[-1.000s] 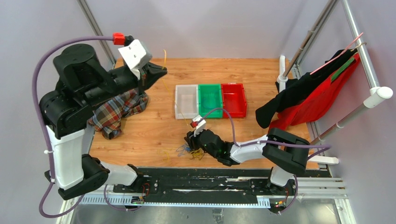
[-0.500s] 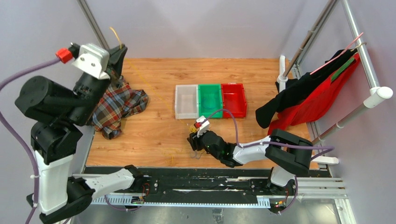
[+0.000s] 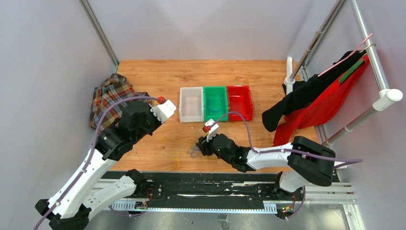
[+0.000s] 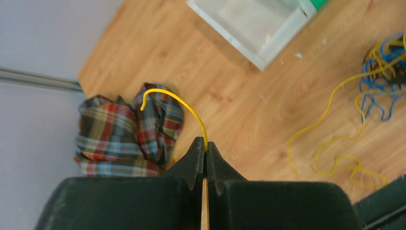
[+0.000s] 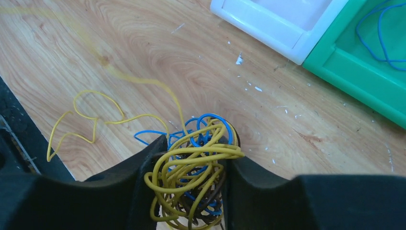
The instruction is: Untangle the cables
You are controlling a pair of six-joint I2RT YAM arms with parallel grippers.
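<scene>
Cables (image 3: 193, 150) near table (image 3: 249, 72) front edge

Left gripper (image 4: 206, 146) pinched tight, arm stretched forward, right gripper (image 5: 194, 146) low (jaws gripping, half apart)

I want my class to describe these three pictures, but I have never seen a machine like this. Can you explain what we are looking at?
It is a robot with two jointed arms bolted to a wooden table. One picture looks down from above; the other two come from cameras on the wrists. The left gripper is shut on one thin yellow cable. The right gripper has its fingers either side of a tangle of yellow, blue and dark cables; whether it squeezes them is unclear. Also on the table: a crumpled plaid cloth and a row of white, green and red plastic bins.
</scene>
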